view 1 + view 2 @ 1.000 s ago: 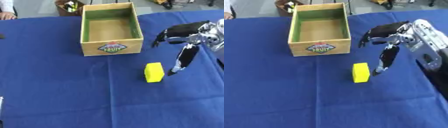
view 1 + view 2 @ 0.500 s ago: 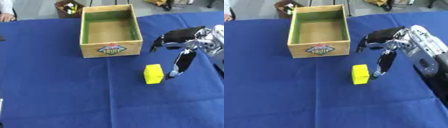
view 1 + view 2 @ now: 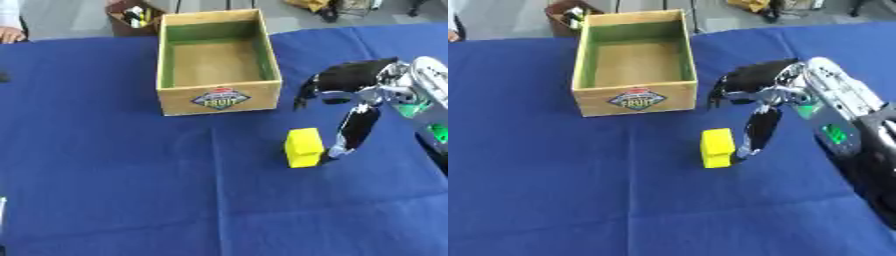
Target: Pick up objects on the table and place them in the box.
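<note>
Blue-clothed table (image 3: 105, 190) carries wooden box (image 3: 219, 97) and yellow block (image 3: 304, 147).

Box (image 3: 219, 98) front label: word "FRUIT", otherwise illegible.

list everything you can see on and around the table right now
box: 1, wooden with green inner walls and a fruit label, far centre of the table, nothing visible inside
block: 1, yellow, on the cloth in front of the box, a little to its right
tablecloth: 1, blue, covering the table
small container: 1, brown, holding small items, beyond the table's far edge
right hand: 1, black and silver, just right of the block, thumb pointing down beside it, fingers arched above
left hand: not in view
</note>
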You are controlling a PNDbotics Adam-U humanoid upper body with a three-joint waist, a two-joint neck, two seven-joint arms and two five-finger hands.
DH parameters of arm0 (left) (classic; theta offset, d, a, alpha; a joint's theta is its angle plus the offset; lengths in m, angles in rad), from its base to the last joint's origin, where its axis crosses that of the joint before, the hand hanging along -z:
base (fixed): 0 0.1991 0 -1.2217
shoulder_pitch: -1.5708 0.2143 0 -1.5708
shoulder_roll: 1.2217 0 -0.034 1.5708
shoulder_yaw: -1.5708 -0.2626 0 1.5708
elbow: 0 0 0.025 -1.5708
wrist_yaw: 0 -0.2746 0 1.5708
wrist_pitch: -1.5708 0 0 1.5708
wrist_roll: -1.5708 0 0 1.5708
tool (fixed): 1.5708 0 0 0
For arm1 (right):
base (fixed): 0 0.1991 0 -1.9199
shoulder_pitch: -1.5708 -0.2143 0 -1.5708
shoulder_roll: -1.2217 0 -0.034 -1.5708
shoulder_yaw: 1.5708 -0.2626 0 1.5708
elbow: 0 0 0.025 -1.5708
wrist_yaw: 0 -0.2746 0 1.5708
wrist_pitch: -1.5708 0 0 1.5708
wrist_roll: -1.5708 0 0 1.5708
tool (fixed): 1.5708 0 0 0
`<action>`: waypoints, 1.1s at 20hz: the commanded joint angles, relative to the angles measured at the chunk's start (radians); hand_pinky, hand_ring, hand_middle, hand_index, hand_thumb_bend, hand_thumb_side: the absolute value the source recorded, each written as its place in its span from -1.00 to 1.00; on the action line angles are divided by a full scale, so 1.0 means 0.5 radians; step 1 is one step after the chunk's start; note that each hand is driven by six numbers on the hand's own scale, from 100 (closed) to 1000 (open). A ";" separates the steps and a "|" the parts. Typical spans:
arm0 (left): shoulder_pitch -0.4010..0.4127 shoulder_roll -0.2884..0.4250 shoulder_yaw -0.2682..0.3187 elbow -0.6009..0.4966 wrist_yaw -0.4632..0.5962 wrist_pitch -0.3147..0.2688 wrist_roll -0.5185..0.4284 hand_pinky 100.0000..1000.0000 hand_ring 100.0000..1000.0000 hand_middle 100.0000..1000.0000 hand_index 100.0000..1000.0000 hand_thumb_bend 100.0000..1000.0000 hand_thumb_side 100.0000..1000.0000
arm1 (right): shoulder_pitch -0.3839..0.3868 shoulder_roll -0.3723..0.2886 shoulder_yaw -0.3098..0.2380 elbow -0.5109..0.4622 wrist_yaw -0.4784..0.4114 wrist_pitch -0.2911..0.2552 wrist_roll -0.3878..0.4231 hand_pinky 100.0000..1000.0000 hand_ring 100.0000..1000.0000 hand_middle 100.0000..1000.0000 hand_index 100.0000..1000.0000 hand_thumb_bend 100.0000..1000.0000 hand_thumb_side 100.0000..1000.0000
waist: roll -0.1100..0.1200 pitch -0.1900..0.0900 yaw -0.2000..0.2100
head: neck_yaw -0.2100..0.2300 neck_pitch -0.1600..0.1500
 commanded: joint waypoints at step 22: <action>-0.013 0.003 0.003 -0.035 -0.009 0.002 -0.004 -0.31 -0.03 0.02 0.36 -1.00 1.00 | 0.057 0.113 -0.082 0.012 0.031 0.165 0.003 0.22 0.42 0.08 0.52 -0.14 -0.09 | 0.002 -0.027 0.000 | -0.008 0.004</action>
